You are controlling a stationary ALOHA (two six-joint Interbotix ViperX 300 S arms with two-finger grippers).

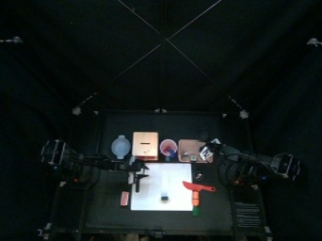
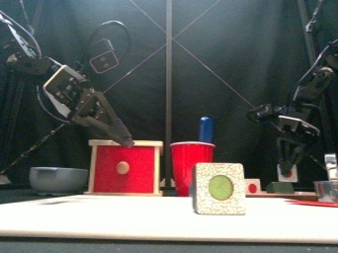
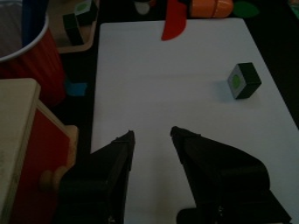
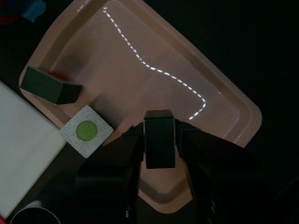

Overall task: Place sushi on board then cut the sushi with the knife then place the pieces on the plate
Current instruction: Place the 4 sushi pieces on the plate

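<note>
My right pincer (image 4: 158,147) is pinching a dark sushi piece (image 4: 158,131) just beyond the white board's (image 3: 176,87) back right corner, over the pink tray (image 4: 128,52). The tray floor beneath it looks bare. A dark block (image 4: 49,85) and a green-faced piece (image 4: 87,129) sit at the tray's board-side edge, between the held one and the board; I can't tell whether either is fully inside. I judge the release needs a straight lowering and no sideways shift.

My left pincer (image 3: 152,137) hovers spread over the board's back left part. A standing piece (image 3: 243,77) is near the board's middle front, nearer this arm. The red knife (image 3: 173,22) lies across the board's right edge.
</note>
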